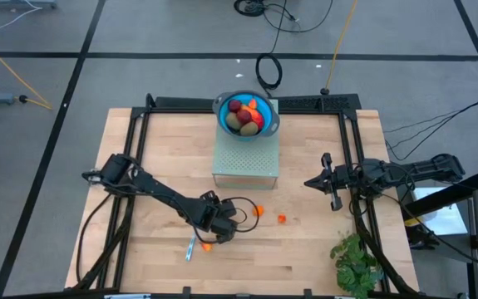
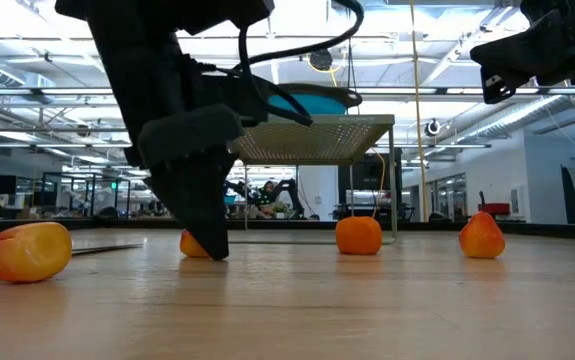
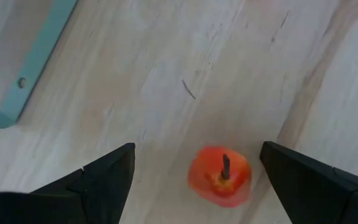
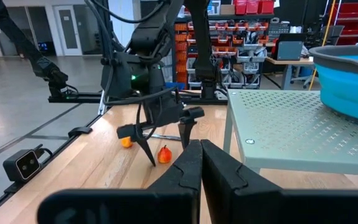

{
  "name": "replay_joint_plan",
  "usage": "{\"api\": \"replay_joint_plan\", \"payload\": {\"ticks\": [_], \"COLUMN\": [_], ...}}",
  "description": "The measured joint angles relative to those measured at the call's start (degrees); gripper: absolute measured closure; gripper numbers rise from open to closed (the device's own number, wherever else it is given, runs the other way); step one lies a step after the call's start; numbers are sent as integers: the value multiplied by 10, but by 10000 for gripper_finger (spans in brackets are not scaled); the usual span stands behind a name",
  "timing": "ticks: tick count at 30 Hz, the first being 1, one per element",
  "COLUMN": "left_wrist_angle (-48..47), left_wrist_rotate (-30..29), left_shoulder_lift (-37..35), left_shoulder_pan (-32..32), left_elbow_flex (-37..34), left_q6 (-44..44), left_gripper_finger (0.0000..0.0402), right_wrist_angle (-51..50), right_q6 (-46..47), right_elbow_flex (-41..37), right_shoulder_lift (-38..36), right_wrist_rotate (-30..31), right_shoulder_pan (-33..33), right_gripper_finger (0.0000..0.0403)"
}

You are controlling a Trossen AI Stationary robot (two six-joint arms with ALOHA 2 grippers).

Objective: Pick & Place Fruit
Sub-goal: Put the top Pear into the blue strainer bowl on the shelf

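Blue plastic bowl (image 1: pixel 222 108) holding fruit on perforated grey metal stand (image 1: pixel 245 162) at desk's (image 1: pixel 305 249) rear; small orange toy fruit pieces (image 1: pixel 281 219) scattered in front.

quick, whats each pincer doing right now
Left pincer: open, straddling a small red-orange fruit on the table, not gripping it.
Right pincer: shut, empty.

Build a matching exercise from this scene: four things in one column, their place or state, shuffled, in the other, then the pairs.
Things
1. left gripper
2. right gripper
3. blue bowl
4. green plant

Place or state
A. shut, holding nothing
B. at a corner of the table, on the right arm's side
C. open, over a small red-orange fruit
D. on the perforated grey stand, with fruit inside

Pairs: 1-C, 2-A, 3-D, 4-B
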Motion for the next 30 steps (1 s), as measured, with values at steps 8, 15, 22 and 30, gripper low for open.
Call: {"api": "replay_joint_plan", "payload": {"ticks": [8, 15, 22, 30], "left_wrist_angle": [-3, -12, -13, -12], "left_wrist_rotate": [7, 23, 32, 38], "left_shoulder_lift": [1, 2, 3, 0], "left_shoulder_pan": [0, 0, -1, -1], "left_elbow_flex": [0, 0, -1, 0], "left_q6": [-9, -7, 0, 0], "left_gripper_finger": [51, 77, 190, 284], "right_wrist_angle": [-7, -6, -6, -6], "right_q6": [0, 0, 0, 0], "right_elbow_flex": [0, 0, 0, 0], "right_shoulder_lift": [0, 0, 0, 0], "right_wrist_rotate": [0, 0, 0, 0], "right_shoulder_pan": [0, 0, 0, 0], "right_gripper_finger": [403, 403, 403, 403]}}
